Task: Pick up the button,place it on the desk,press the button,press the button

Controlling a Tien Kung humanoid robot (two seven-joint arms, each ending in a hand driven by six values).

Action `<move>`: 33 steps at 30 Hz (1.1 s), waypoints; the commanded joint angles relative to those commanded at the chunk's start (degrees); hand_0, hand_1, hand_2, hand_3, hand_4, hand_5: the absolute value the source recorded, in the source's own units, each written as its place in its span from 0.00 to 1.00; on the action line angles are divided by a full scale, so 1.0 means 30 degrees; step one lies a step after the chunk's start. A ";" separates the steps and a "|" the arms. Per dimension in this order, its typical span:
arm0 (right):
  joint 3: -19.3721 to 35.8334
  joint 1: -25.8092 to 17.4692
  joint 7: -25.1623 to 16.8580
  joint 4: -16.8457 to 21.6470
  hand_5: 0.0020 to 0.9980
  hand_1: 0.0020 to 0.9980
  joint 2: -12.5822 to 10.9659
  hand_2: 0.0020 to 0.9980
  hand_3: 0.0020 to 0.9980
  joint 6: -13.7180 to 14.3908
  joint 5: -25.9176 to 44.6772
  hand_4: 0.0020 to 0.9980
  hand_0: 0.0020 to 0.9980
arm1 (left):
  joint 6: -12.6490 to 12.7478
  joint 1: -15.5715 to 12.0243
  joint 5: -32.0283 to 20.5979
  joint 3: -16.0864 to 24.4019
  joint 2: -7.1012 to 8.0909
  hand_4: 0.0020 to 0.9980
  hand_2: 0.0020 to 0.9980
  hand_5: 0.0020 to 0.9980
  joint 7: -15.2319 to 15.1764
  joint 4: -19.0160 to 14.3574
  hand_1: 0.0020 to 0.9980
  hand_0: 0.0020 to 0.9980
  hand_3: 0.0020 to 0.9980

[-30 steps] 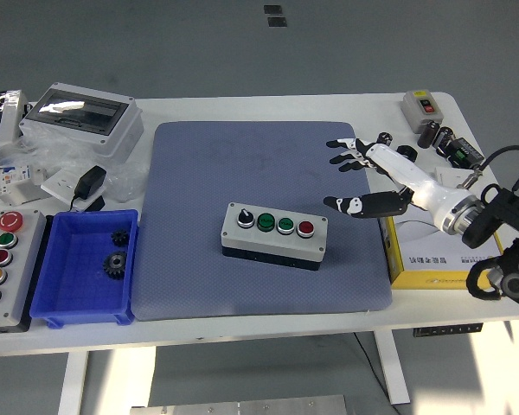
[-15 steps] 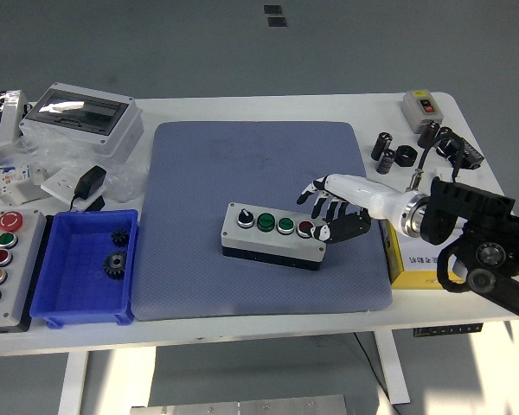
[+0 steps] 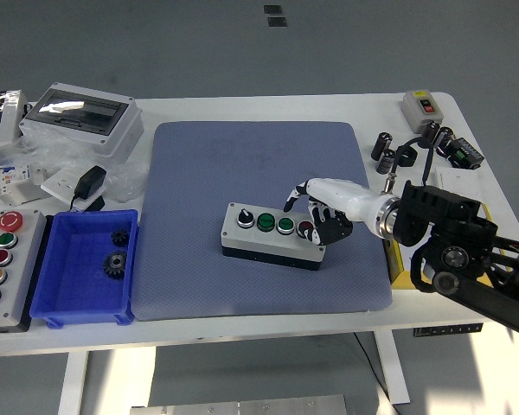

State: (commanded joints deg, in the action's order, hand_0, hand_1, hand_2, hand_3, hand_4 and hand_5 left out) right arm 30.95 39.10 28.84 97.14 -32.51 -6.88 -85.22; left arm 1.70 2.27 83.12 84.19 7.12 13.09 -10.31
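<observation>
A grey button box with a black base lies on the blue-grey mat. Its top carries a black knob, two green buttons and a red button at its right end. My right hand comes in from the right and sits over the box's right end. One finger points out to the left above the buttons; the other fingers are curled down around the red button, touching the box. The left arm is out of view.
A blue bin with gears sits left of the mat. A larger button panel lies at the far left. A grey enclosure, an adapter and bags are back left. A yellow box and small black parts lie to the right.
My right hand has swung in from the mat's right edge to the box's right end, and its fingers went from spread open to curled over the red button.
</observation>
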 joint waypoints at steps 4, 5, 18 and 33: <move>-0.0089 -0.0128 -0.0004 -0.0117 0.00 0.16 0.0046 0.23 0.68 0.0046 0.0085 0.55 0.08 | -0.0002 0.0007 0.0033 0.0030 0.0005 0.60 0.51 0.15 0.0001 0.0000 0.58 0.63 0.58; -0.0109 -0.0159 0.0002 -0.0163 0.00 0.16 0.0067 0.23 0.68 0.0051 0.0085 0.55 0.08 | -0.0003 0.0009 0.0041 0.0033 0.0008 0.60 0.51 0.15 -0.0005 0.0000 0.58 0.63 0.58; -0.0939 -0.0255 -0.0035 -0.0714 0.00 0.16 0.0374 0.23 0.68 0.0746 -0.0010 0.55 0.07 | 0.0012 0.0061 0.0042 0.0061 0.0050 0.60 0.51 0.15 -0.0070 0.0000 0.59 0.63 0.58; 0.4816 -0.3561 -0.3763 0.1138 0.00 0.16 -0.0496 0.22 0.67 0.2870 0.2337 0.55 0.07 | 0.0029 -0.0043 -0.0169 -0.0102 -0.0014 0.60 0.51 0.15 -0.0102 0.0000 0.59 0.63 0.58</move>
State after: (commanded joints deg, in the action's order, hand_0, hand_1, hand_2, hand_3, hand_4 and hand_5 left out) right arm 45.40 28.42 17.55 100.56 -34.00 1.73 -78.21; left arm 1.78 2.14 82.61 83.89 7.08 12.78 -10.31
